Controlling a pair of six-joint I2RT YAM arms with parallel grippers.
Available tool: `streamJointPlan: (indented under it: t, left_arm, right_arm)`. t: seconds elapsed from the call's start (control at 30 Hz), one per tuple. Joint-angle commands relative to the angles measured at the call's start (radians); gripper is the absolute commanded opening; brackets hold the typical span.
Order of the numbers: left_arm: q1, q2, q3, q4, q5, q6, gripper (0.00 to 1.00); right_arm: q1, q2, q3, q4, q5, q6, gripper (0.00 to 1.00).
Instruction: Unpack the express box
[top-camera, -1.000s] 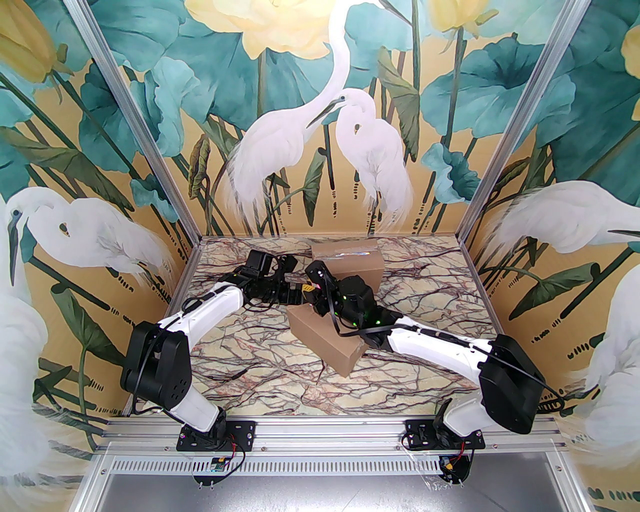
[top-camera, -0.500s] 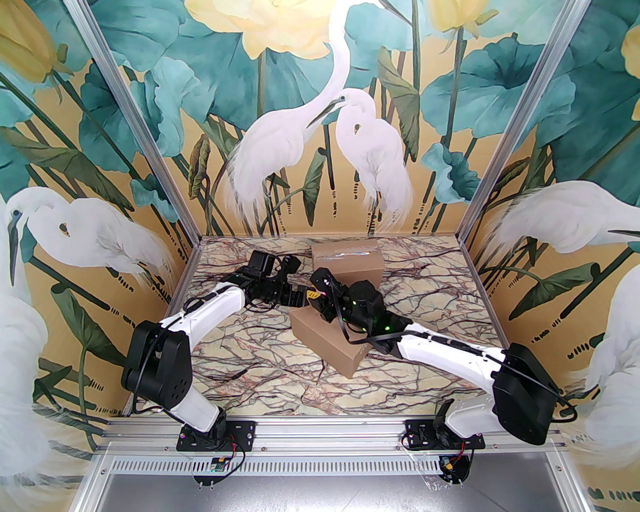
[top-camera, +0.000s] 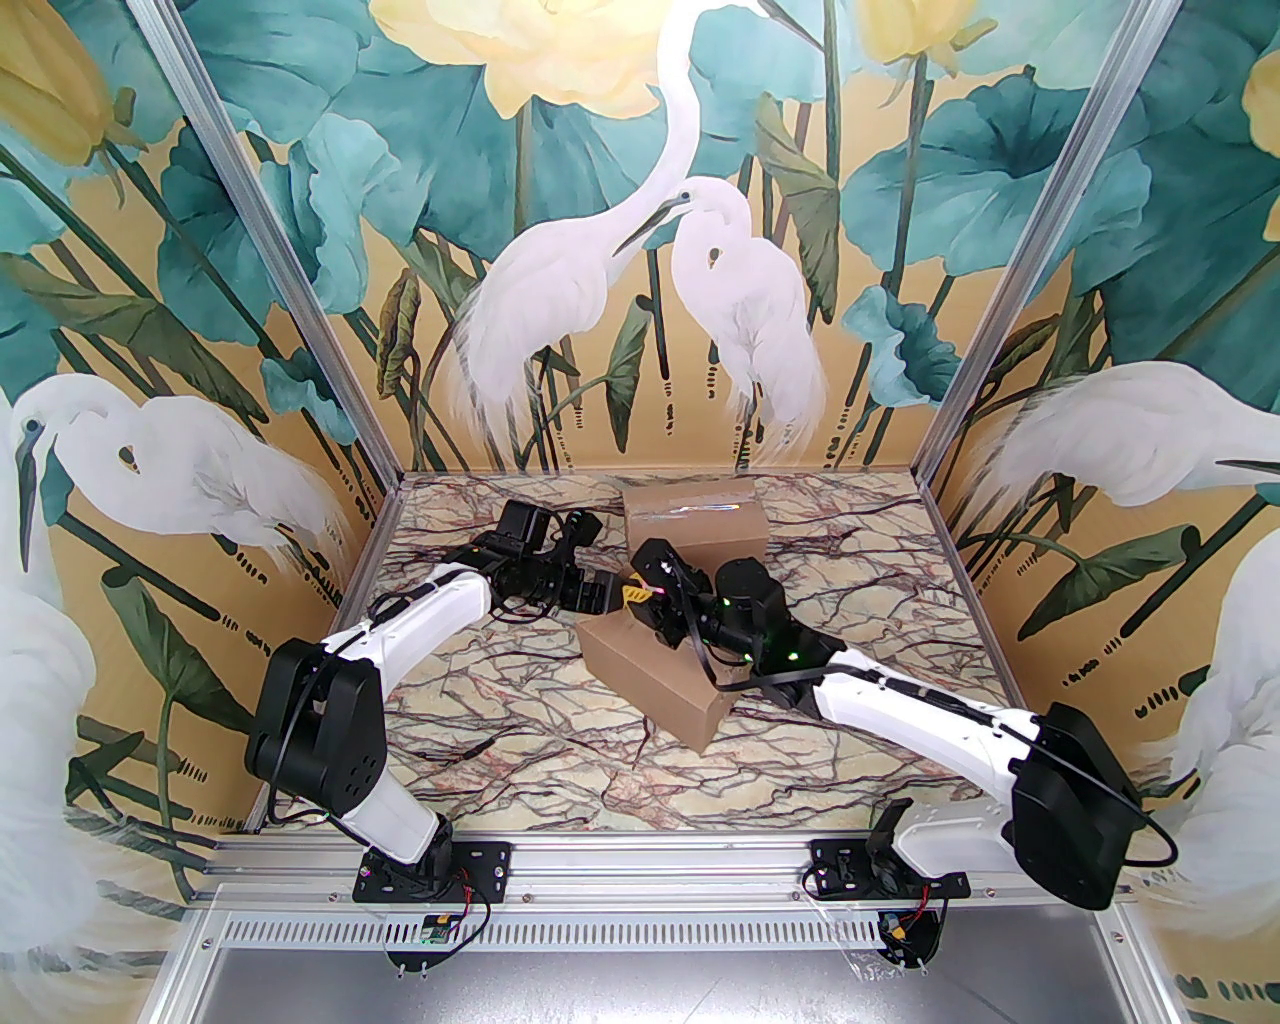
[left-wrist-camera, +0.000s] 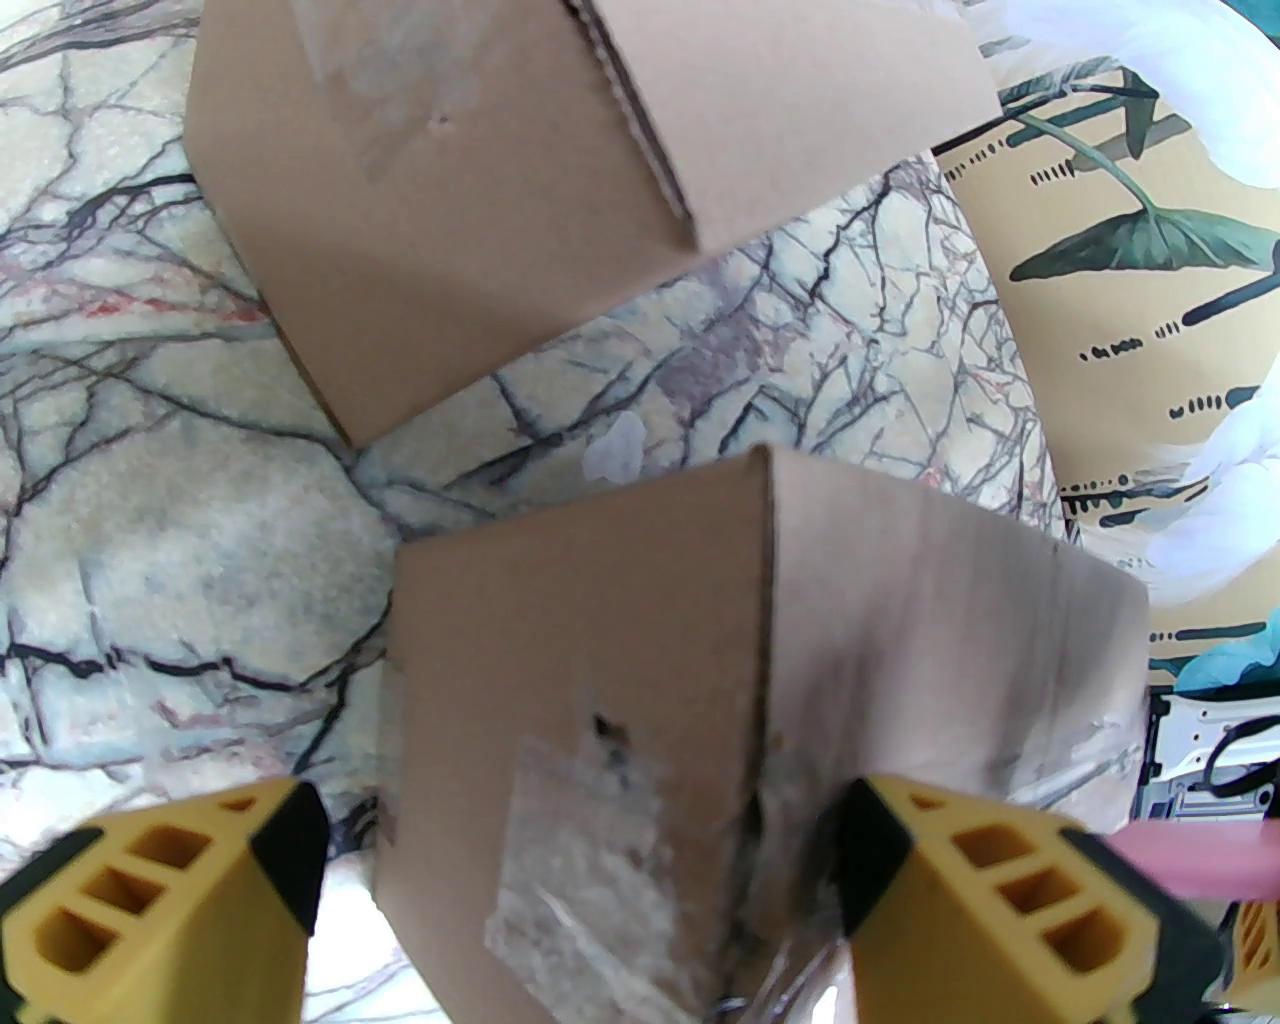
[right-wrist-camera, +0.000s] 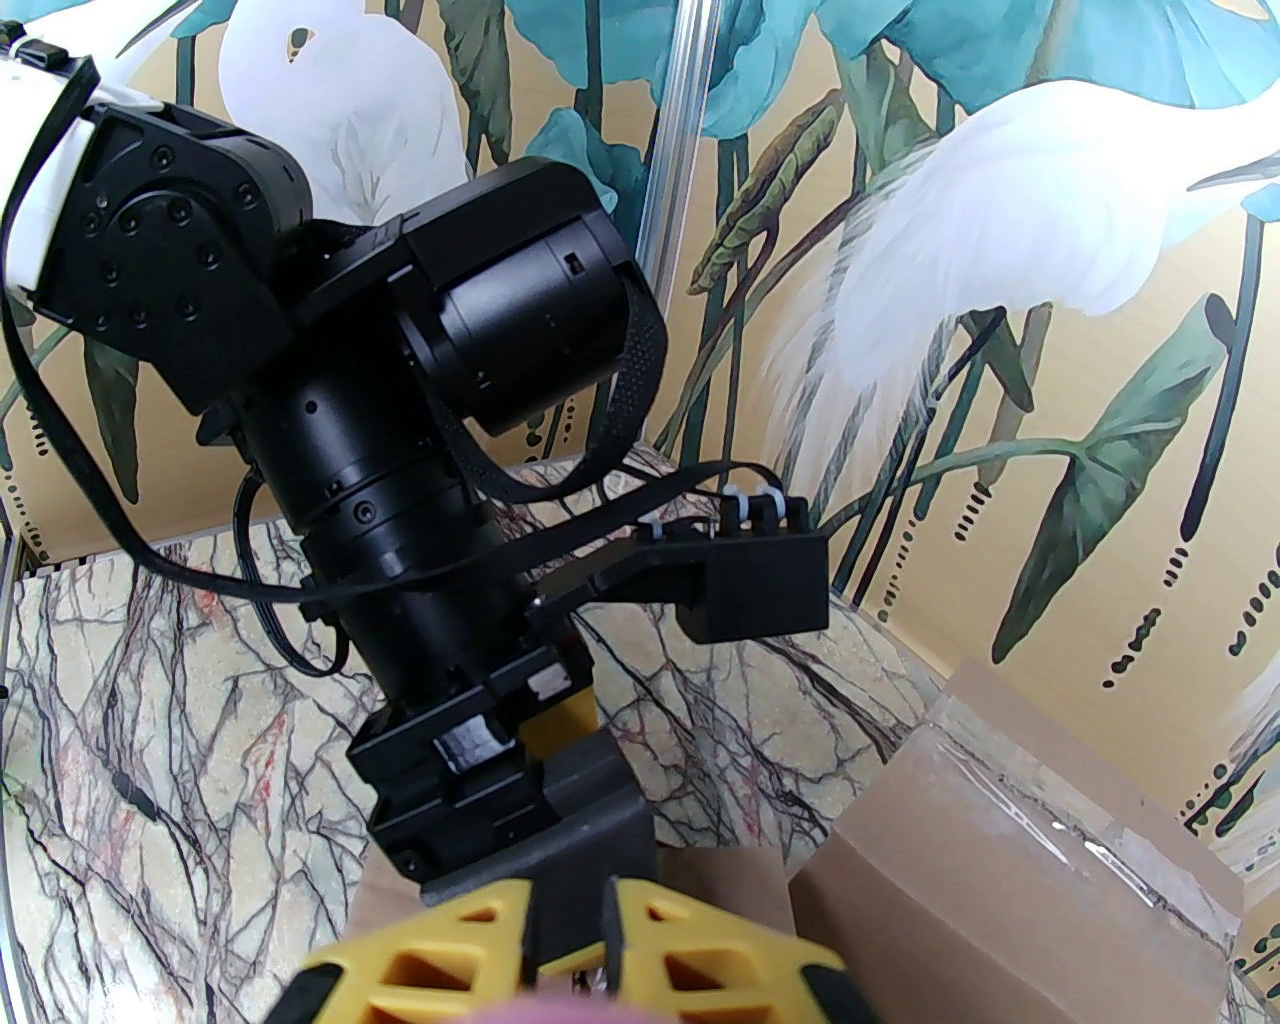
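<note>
I see the brown box (left-wrist-camera: 600, 650), tape torn, its corner between my left pincer's (left-wrist-camera: 580, 835) wide-open, empty fingers.

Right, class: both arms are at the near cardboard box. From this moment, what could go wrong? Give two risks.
1. The left gripper is open astride a corner of the near box, which nothing seems to pin; a push could slide it toward the far box close behind.
2. The right gripper, seemingly shut on a pink tool, sits very near the left gripper, so the two could collide.
</note>
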Motion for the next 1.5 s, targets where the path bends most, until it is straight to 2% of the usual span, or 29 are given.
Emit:
streamJointPlan:
  t: [0.0, 0.43, 0.87, 1.47]
  left_arm:
    - [0.02, 0.064, -0.029, -0.117, -0.209, 0.041, 0.87]
    - [-0.014, 0.042, -0.03, -0.103, -0.155, 0.083, 0.87]
    - [-0.023, 0.03, -0.038, -0.102, -0.157, 0.081, 0.87]
    - [-0.029, 0.021, -0.038, -0.102, -0.164, 0.073, 0.87]
  right_arm:
    - [-0.003, -0.021, -0.029, -0.037, -0.027, 0.006, 0.0]
    - [-0.027, -0.011, -0.027, 0.028, -0.042, -0.011, 0.0]
    - [-0.05, 0.068, 0.022, 0.088, -0.134, 0.002, 0.0]
    - [-0.074, 0.116, 0.04, 0.232, -0.14, 0.018, 0.0]
